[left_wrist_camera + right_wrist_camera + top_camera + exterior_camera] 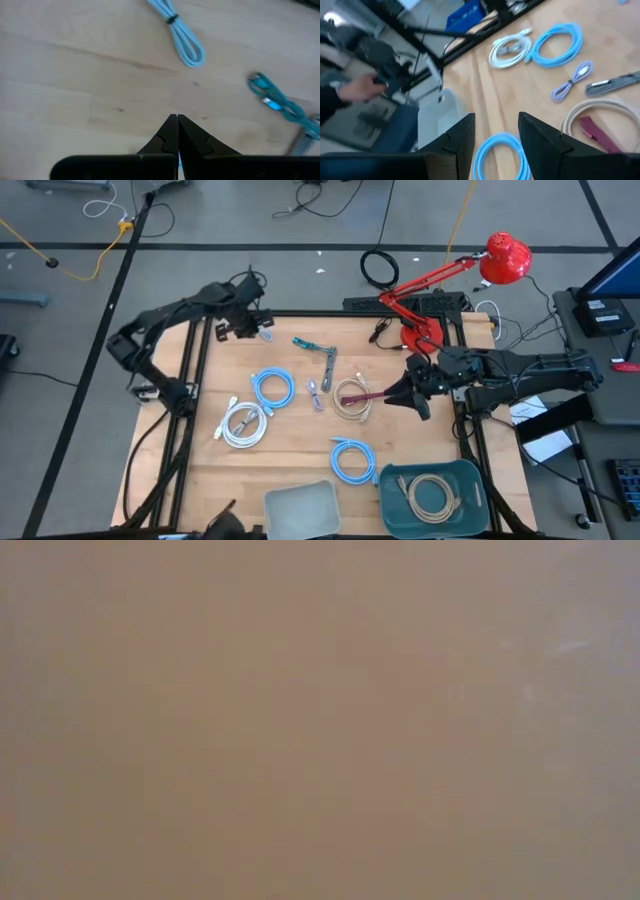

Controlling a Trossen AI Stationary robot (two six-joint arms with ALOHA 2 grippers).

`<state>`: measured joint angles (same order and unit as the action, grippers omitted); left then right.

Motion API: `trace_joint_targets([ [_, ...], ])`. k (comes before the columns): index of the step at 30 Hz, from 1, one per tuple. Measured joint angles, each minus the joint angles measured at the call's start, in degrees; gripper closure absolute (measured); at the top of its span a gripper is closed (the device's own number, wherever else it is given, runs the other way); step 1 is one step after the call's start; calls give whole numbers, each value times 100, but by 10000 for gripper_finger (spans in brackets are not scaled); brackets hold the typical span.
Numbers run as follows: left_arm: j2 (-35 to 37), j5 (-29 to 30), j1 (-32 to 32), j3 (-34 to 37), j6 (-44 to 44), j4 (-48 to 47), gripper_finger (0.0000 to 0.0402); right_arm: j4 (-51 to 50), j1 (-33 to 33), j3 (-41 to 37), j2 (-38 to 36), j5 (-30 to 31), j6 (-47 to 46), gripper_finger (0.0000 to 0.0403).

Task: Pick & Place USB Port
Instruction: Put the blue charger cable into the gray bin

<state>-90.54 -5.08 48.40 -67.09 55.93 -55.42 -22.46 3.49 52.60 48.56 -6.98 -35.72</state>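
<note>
Pale wood table [300, 445], viewed from above, with a spread of coiled USB cables. At 10 o'clock the left gripper [177, 122] moves with its jaws pressed together and nothing in them, just beside a small light-blue cable [265, 333]. At 8 o'clock lies a white coil [243, 423], and just beyond it toward centre a blue coil [272, 388]. A teal cable [310, 345] and a grey braided lead [328, 366] lie at 12 o'clock, and a small lilac cable [316, 395] sits at centre. Just right of centre is the beige coil [352, 402] with a maroon strip [365, 393] across it; the small light-blue cable is judged the likeliest next item. The right gripper [496, 125] hangs at 3 o'clock beside this coil, jaws about half parted and empty; only bare wood and a second blue coil [352, 460] show between its fingers. The step in hand reads as the approach before a pick. The next move calls for opening the left jaws over the small light-blue cable, lowering and closing. The lilac cable and braided lead lie near the beige coil. A clear tray [300, 505] stands at 6 o'clock and a teal bin [395, 495] at 5 o'clock, the bin already holding one beige cable [430, 495]. On the table stands a red lamp [505, 258] at 1 o'clock. A person's hand [365, 87] shows beyond the table edge. The low view shows nothing usable.
</note>
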Motion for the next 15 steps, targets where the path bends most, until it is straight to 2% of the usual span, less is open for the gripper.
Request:
trace_joint_targets([
  [8,-687,-704,531,-2,-778,765,401,251,0,-15,2,601,-266,259],
  [12,-697,-643,752,-7,-944,964,391,253,-2,-15,1,857,-412,259],
  [15,-696,-636,986,-7,-1177,964,363,254,-2,-15,0,920,-465,259],
])
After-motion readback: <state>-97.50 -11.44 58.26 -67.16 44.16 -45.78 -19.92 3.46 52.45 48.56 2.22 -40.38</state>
